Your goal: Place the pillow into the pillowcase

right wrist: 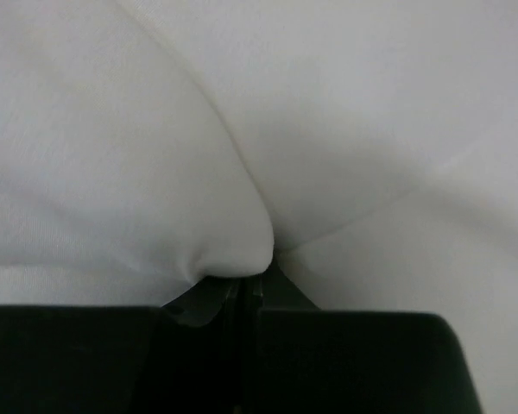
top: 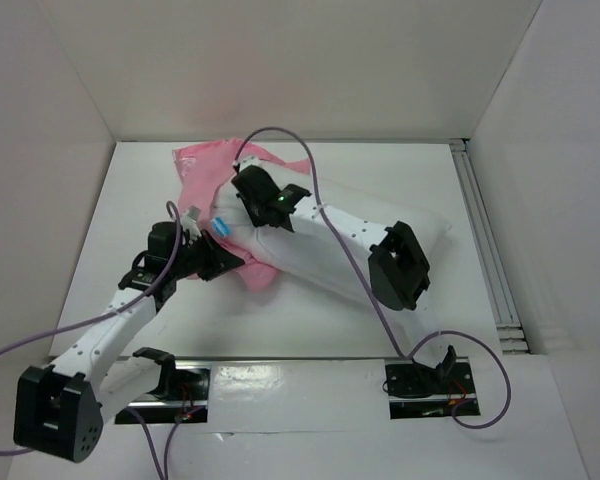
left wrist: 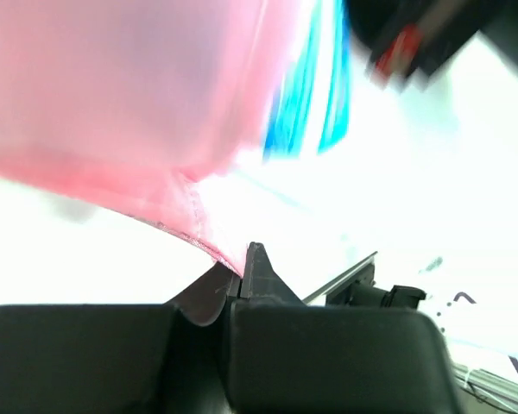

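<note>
- Left gripper (left wrist: 242,278) is clenched on the hem of the pink pillowcase (left wrist: 112,95).
- Right gripper (right wrist: 252,283) is clenched on a fold of the white pillow (right wrist: 345,129).
- Pillow is laid diagonally on the counter (top: 310,325).

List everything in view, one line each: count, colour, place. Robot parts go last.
pillow: one, white, lying slantwise across the middle of the table
pillowcase: one, pink, bunched at the pillow's far-left end
tag: one, blue and white, on the pillow's left end beside the pink fabric
table: one, white, under everything
walls: three, white, at the back and both sides
rail: one, silver, along the table's right edge
cables: two, purple, looping over the arms
left arm: one, white and black, reaching from near left; jaws shut on the pillowcase's hem
right arm: one, white and black, lying over the pillow; jaws shut on a pinch of pillow fabric
</note>
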Motion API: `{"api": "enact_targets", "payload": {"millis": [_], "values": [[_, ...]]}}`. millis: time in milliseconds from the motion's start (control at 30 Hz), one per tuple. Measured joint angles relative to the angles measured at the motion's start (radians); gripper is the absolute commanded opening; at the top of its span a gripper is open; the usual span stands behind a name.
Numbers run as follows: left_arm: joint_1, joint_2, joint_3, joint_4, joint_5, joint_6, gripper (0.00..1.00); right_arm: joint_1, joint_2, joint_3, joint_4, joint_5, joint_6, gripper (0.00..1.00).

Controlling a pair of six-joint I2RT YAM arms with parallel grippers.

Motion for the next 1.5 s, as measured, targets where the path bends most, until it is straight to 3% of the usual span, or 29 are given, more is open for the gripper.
{"api": "enact_targets", "payload": {"millis": [33,67,200,233,333,467,567,767,900,967,1000,1033,1067,1233,1367,1500], "values": [[0.001,-0.031,0.012,-0.01,-0.007,0.005,0.0,-0.016,-0.007,0.032,-0.005,-0.007,0.006,0.0],[0.003,-0.048,0.022,-0.017,-0.009,0.011,0.0,-0.031,-0.012,0.063,-0.01,-0.016,0.01,0.1],[0.018,-0.054,0.038,-0.032,-0.005,0.024,0.0,-0.063,-0.02,0.148,-0.052,-0.065,0.023,0.94],[0.022,-0.049,0.038,-0.041,-0.002,0.025,0.0,-0.063,-0.031,0.146,-0.068,-0.079,0.012,1.0],[0.029,-0.026,0.038,-0.057,0.008,0.029,0.0,-0.056,-0.109,0.084,-0.097,-0.134,-0.008,1.0],[0.048,-0.012,0.038,-0.074,0.031,0.047,0.0,-0.087,-0.216,0.057,-0.184,-0.248,-0.04,1.0],[0.053,-0.01,0.038,-0.085,0.041,0.053,0.0,-0.195,-0.229,0.127,-0.275,-0.288,-0.091,1.0],[0.063,-0.008,0.038,-0.086,0.051,0.061,0.0,-0.42,-0.019,0.396,-0.383,-0.363,-0.189,1.0],[0.064,0.009,0.038,-0.09,0.055,0.08,0.0,-0.465,0.129,0.418,-0.417,-0.51,-0.266,1.0],[0.064,0.023,0.038,-0.093,0.055,0.081,0.0,-0.462,0.175,0.387,-0.424,-0.627,-0.312,0.64],[0.064,0.03,0.038,-0.095,0.055,0.082,0.0,-0.462,0.188,0.366,-0.421,-0.694,-0.336,0.39],[0.064,0.037,0.038,-0.095,0.055,0.082,0.0,-0.462,0.192,0.348,-0.421,-0.748,-0.357,0.05],[0.064,0.043,0.038,-0.095,0.057,0.082,0.0,-0.462,0.193,0.332,-0.422,-0.802,-0.367,0.0],[0.069,0.06,0.049,-0.101,0.073,0.083,0.0,-0.496,0.135,0.246,-0.342,-0.88,-0.283,0.0],[0.071,0.108,0.126,-0.1,0.095,0.082,0.0,-0.524,0.01,0.19,-0.263,-0.731,-0.139,0.0],[0.072,0.219,0.34,-0.126,0.119,0.079,0.0,-0.523,-0.132,0.21,-0.227,-0.523,-0.064,0.0]]}}
